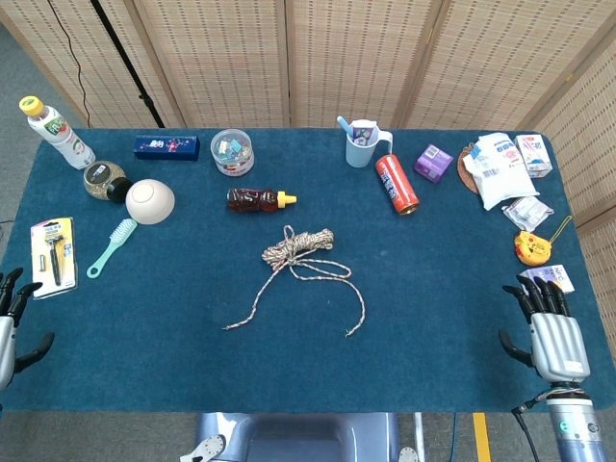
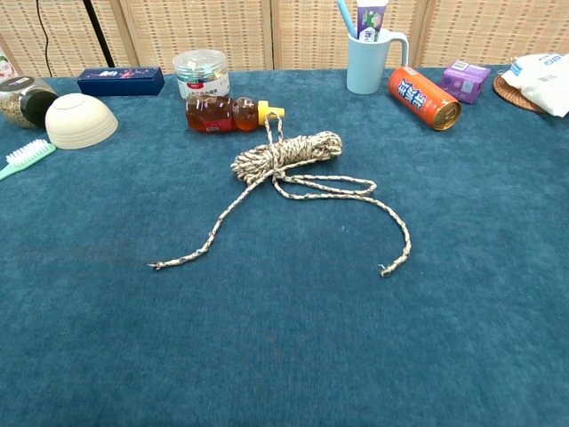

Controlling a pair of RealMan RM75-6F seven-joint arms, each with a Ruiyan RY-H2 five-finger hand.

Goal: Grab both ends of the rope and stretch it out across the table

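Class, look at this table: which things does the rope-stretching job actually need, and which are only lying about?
Needed: rope, coiled mid-table with two loose ends; left hand and right hand, both empty at the near corners.

Lying about: honey bottle, red can, blue cup, white bowl, brush.
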